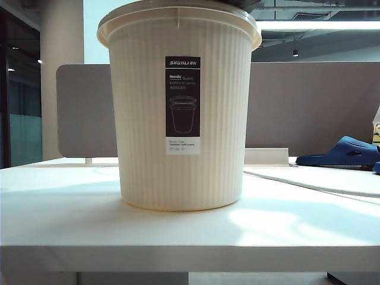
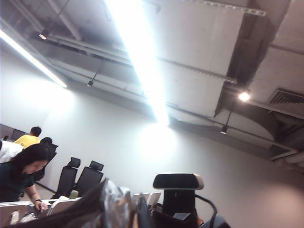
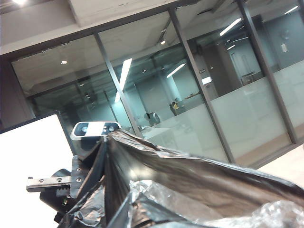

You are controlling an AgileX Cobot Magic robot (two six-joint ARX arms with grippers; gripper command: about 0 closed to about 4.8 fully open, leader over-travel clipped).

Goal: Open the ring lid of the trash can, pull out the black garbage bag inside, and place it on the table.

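Crinkled black plastic fills the near part of your right wrist view: that is the black garbage bag point(image 3: 190, 185), glossy and wrinkled, with a silvery clear patch showing low in its folds. Your right gripper itself is hidden under the plastic, so you cannot see its jaws; going by its reading it is fully closed, and the bag is bunched right where the jaws would be, though the grip itself is not visible. At the far end of the bag you can see the other arm's gripper point(image 3: 64, 183), with its camera mounted on top, pressed into the black film.

Your left wrist view points up at the ceiling and a bright strip light. Only a peak of the same bag point(image 2: 107, 206) shows at the near edge. The left gripper's jaws are out of sight there too, and its reading also says fully closed.

From the exterior view you see the trash can point(image 1: 178, 113) standing upright on the table point(image 1: 59, 219), label facing you, with its rim at the top edge. Neither arm shows in that view.
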